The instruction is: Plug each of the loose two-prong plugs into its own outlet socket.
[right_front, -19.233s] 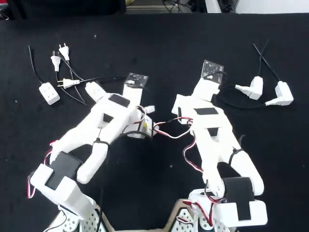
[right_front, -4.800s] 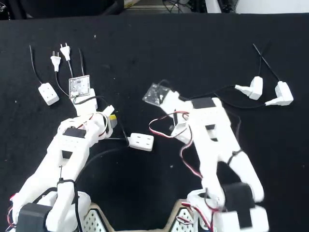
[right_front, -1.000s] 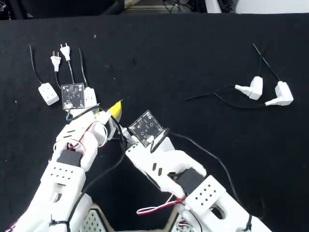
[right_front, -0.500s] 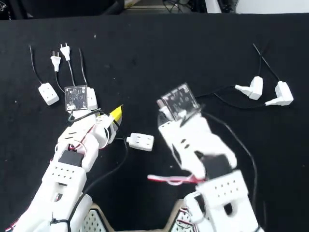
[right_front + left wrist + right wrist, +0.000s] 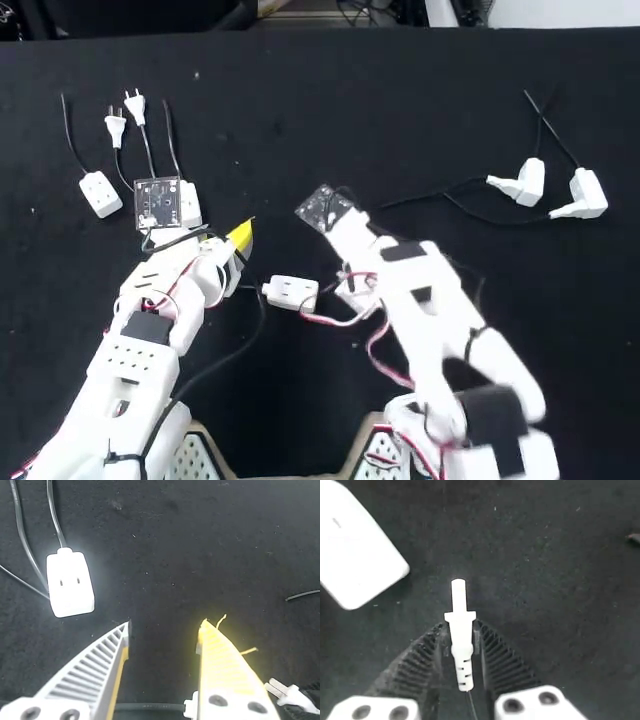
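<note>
1. The right arm (image 5: 420, 300) stood upright at right of centre in the oldest picture. A second ago it had swung down low over the socket (image 5: 291, 292), and half a second ago it had risen again. Now it leans left, its gripper (image 5: 459, 628) just right of that socket and clamped on a plug (image 5: 458, 602).
2. The socket lies in the middle of the worktop (image 5: 400, 90).
3. The left arm (image 5: 150, 310), first stretched toward the centre, has drawn back to the left side.
</note>
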Controlling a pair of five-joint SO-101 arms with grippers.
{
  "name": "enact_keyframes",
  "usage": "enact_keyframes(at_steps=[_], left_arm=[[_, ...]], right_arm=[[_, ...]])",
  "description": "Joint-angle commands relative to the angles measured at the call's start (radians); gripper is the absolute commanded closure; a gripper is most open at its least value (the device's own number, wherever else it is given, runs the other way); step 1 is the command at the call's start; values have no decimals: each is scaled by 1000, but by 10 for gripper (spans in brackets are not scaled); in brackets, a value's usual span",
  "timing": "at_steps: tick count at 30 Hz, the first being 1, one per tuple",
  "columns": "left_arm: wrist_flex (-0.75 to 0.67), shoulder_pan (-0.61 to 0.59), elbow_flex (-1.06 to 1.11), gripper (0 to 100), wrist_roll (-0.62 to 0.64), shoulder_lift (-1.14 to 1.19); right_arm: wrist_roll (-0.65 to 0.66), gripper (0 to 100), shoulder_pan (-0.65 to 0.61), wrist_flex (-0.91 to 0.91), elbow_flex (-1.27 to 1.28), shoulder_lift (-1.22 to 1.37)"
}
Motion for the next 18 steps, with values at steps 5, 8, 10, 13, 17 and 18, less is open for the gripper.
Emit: enact_keyframes(at_steps=[5,8,10,13,17,18], left_arm=[[-14,4,-5,780,-8,-8],[-14,4,-5,780,-8,-8],[-14,4,-5,780,-8,-8],[-14,4,-5,780,-8,-8],[-14,2,-5,780,-8,-8],[-14,2,-5,780,-8,-8]], right_arm=[[60,985,71,163,-193,150],[91,966,71,209,-200,159],[95,939,71,222,-200,157],[97,935,71,236,-202,156],[98,935,71,275,-205,156],[98,935,71,282,-206,154]])
